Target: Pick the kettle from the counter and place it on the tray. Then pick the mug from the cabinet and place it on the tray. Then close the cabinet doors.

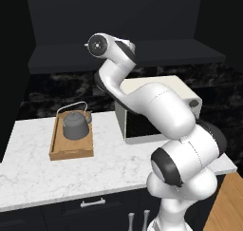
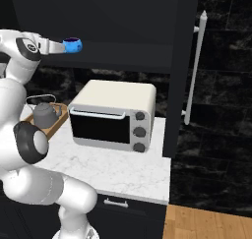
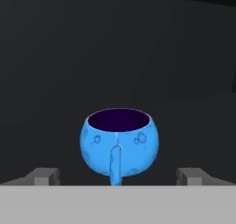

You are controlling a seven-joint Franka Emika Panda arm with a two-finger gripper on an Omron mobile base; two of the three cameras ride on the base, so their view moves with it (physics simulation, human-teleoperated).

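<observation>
The end effector (image 3: 118,176) is seen with its two fingertips (image 3: 45,176) spread wide apart, one on each side of the mug (image 3: 120,142), and nothing is clamped between them. The mug, a round bright-blue cup with a dark purple inside, is seen upright on the dark shelf (image 3: 193,126) of the cabinet (image 2: 123,21), with its handle turned toward the hand camera. Whether the fingertips touch the mug cannot be told; in the hand view a gap is seen on either side of it. In the right base view the mug (image 2: 72,45) is seen back from the front edge of the shelf, right at the tip of the raised arm. Below the mug and to its left, the tray (image 1: 71,139) is set on the surface (image 1: 57,173), and the kettle (image 1: 76,123) is stood upright inside the tray, toward its far end, with its wire handle arched above it. A toaster oven (image 2: 112,116) is placed on the surface beneath the mug, just beside the tray on the tray's right. To the right of the mug, one cabinet door (image 2: 184,66) is swung open, with its long silver handle (image 2: 195,68) shown upright. Dark drawers (image 1: 92,204) with a silver handle are seen under the surface.
</observation>
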